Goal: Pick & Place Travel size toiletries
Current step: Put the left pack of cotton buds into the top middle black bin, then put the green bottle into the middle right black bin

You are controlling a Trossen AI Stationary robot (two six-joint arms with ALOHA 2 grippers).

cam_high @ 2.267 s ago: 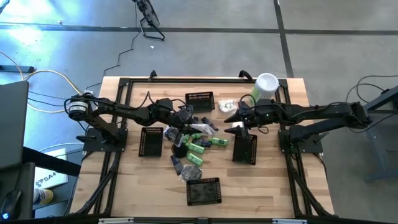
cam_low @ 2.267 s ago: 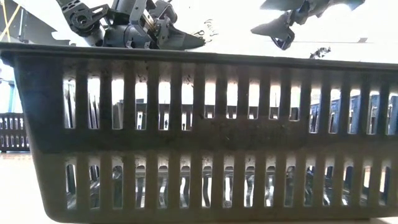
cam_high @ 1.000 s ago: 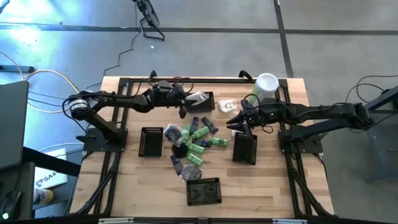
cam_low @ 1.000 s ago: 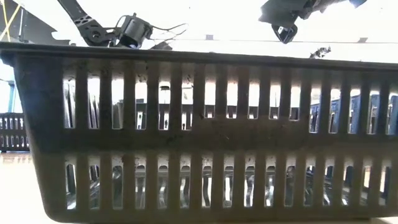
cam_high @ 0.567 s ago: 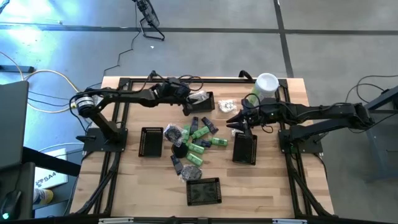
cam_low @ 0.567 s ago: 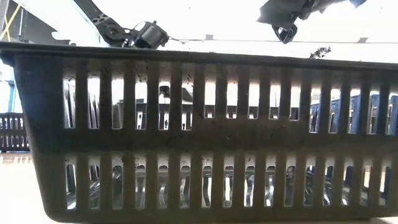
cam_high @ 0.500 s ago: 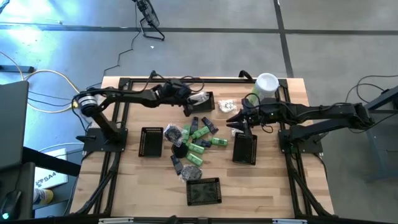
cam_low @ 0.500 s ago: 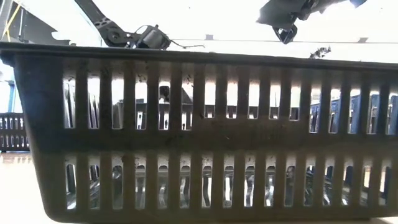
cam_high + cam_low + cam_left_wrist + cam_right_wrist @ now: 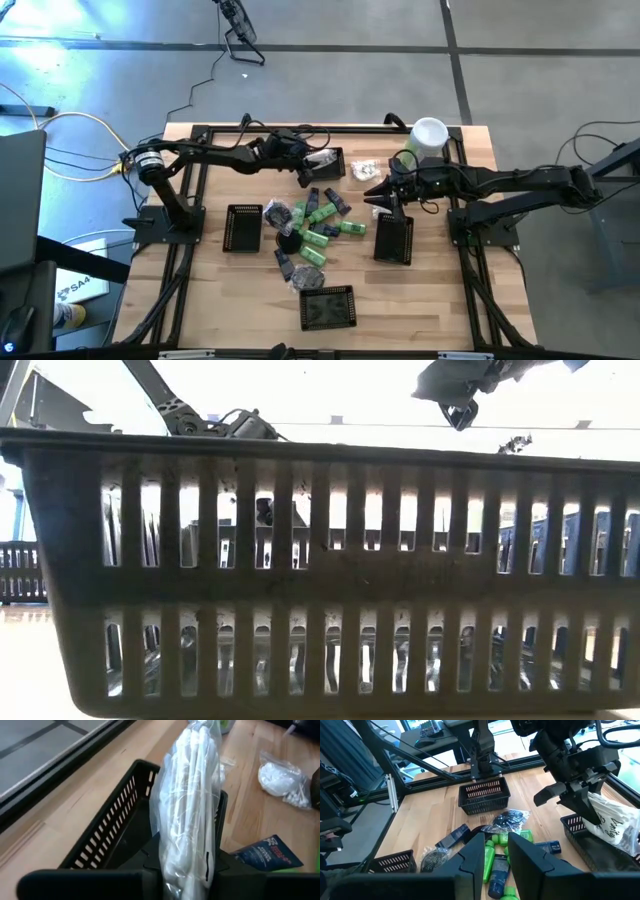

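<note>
My left gripper (image 9: pixel 307 162) is shut on a white crinkly packet (image 9: pixel 190 805) in clear plastic, over the far black basket (image 9: pixel 324 163). Most of the travel size toiletries lie loose in the table's middle: green bottles (image 9: pixel 316 226), small dark tubes (image 9: pixel 288 264), and white packets (image 9: pixel 362 170) farther back. My right gripper (image 9: pixel 380 193) hovers beside the pile and above the right basket (image 9: pixel 394 239). Its fingers (image 9: pixel 470 862) stand slightly open with nothing between them. My left gripper pinches the packet's near end (image 9: pixel 187 867) between its two fingers. The fingers come slanting down from the table's left and lie along the packet. The packet sticks out past the fingertips over the far basket's hollow (image 9: pixel 125 840). Whether its far end touches the basket I cannot tell.
Other black baskets stand at the left (image 9: pixel 242 228) and near the front edge (image 9: pixel 327 307); the front one fills the low view (image 9: pixel 320 580). A tall pale-green canister with a white lid (image 9: pixel 428 138) stands at the back right. A black frame rail runs along the table's edges.
My left gripper has gone toward the table's far edge and down toward the far basket, tipping its fingers downward. The white packet has stayed in its hold and now hangs lower over that basket.
</note>
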